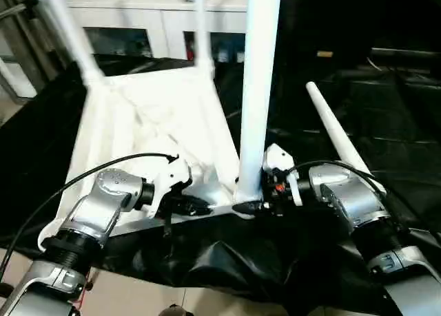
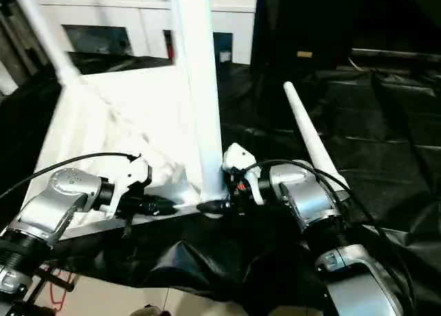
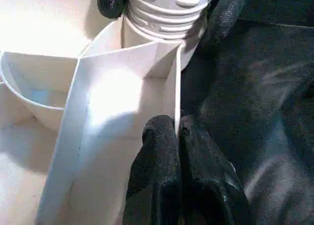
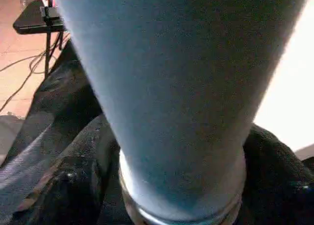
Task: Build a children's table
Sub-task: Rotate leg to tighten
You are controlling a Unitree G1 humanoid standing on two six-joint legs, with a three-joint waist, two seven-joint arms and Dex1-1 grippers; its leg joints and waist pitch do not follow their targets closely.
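The children's table top (image 1: 158, 116) lies upside down on the black-draped work table, ribbed underside up. Two white legs (image 1: 65, 27) stand in its far corner sockets. A third leg (image 1: 258, 89) stands upright in the near right socket. My right gripper (image 1: 256, 206) is closed around that leg's threaded base (image 3: 167, 9), one black finger on each side. Along the near edge to the left, my left gripper (image 3: 177, 132) is shut on the top's thin rim wall (image 3: 174, 83). A loose leg (image 1: 337, 133) lies on the cloth to the right.
A white glass-door cabinet (image 1: 138, 20) stands behind the work table. The black cloth (image 1: 386, 123) is wrinkled and hangs over the near edge, with light floor (image 1: 138, 295) below. My silver forearms reach in from both lower corners.
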